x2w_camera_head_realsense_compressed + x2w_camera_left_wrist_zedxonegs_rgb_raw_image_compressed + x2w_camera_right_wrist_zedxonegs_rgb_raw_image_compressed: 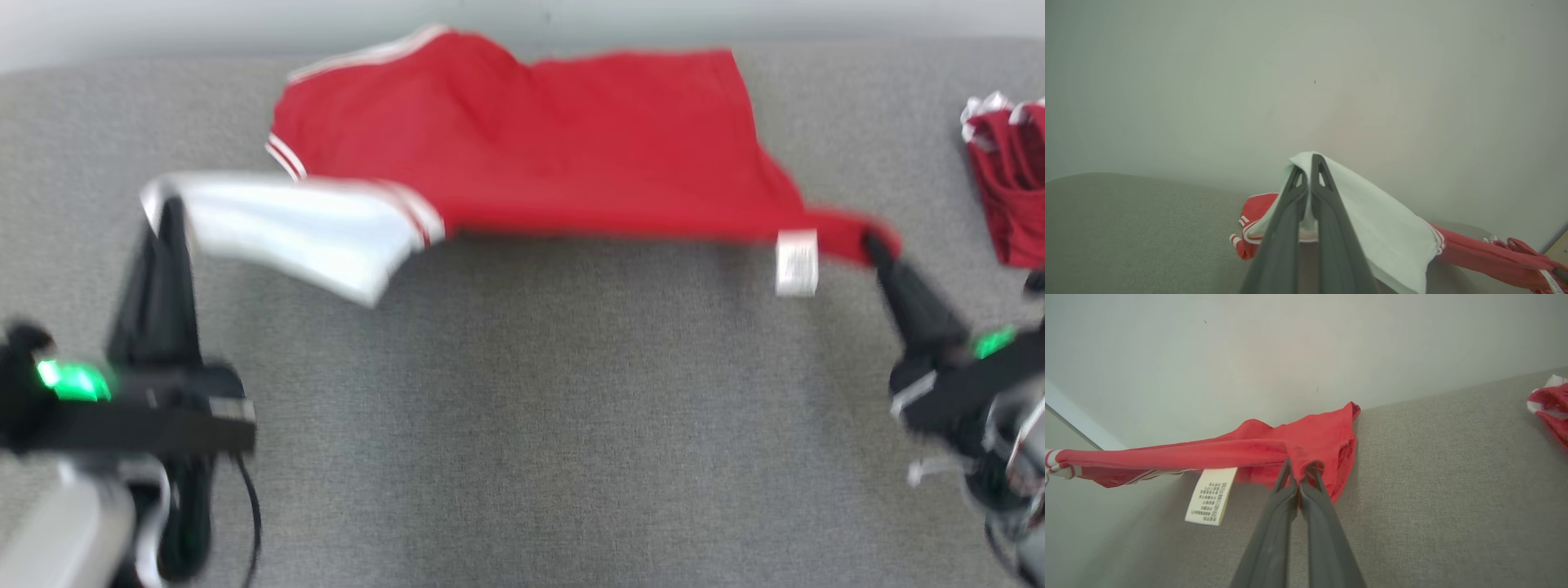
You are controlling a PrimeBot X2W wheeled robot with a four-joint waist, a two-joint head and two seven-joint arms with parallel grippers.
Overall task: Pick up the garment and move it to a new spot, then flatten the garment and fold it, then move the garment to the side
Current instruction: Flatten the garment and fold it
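The garment (522, 139) is red with white-striped trim and a white part at its left end. It hangs stretched between both grippers above the grey table (522, 425), its far side resting near the table's back edge. My left gripper (167, 204) is shut on the white end (1372, 220), its tip (1310, 163) wrapped in the cloth. My right gripper (873, 243) is shut on the red right corner (1306, 457), fingers pinched together (1300, 477). A white care label (796, 261) dangles close to the right grip (1210, 496).
Another red and white cloth heap (1008, 180) lies at the table's right edge (1549, 410). A pale wall (1306, 81) rises just behind the table. The near half of the grey table is bare.
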